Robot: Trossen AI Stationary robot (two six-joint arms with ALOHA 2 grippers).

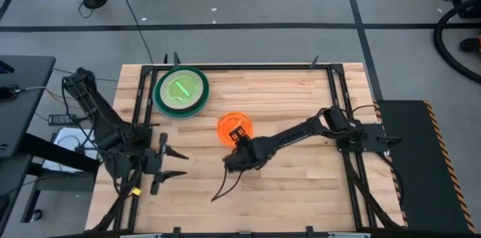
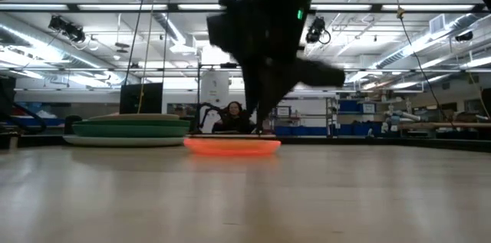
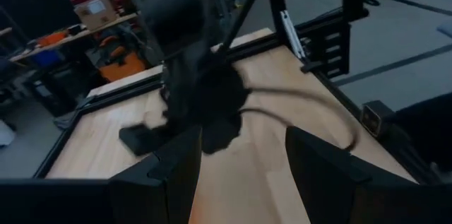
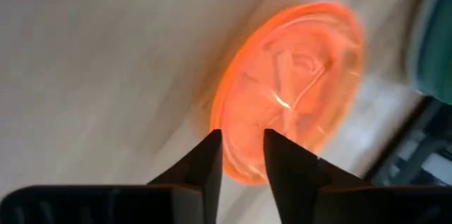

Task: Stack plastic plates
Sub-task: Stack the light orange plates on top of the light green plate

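Right pincer [image 4: 240,155] parted at orange plate [image 4: 289,86] rim, wrist and high views

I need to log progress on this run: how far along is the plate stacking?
Mostly done: a stack of large round plastic plates stands at the table's far left, topped by the small translucent neon-green plate. In hand: the right gripper is at the near edge of the small translucent orange plate, which lies flat on the wooden table. Left: that plate must go onto the stack. The left gripper waits open, near-left.
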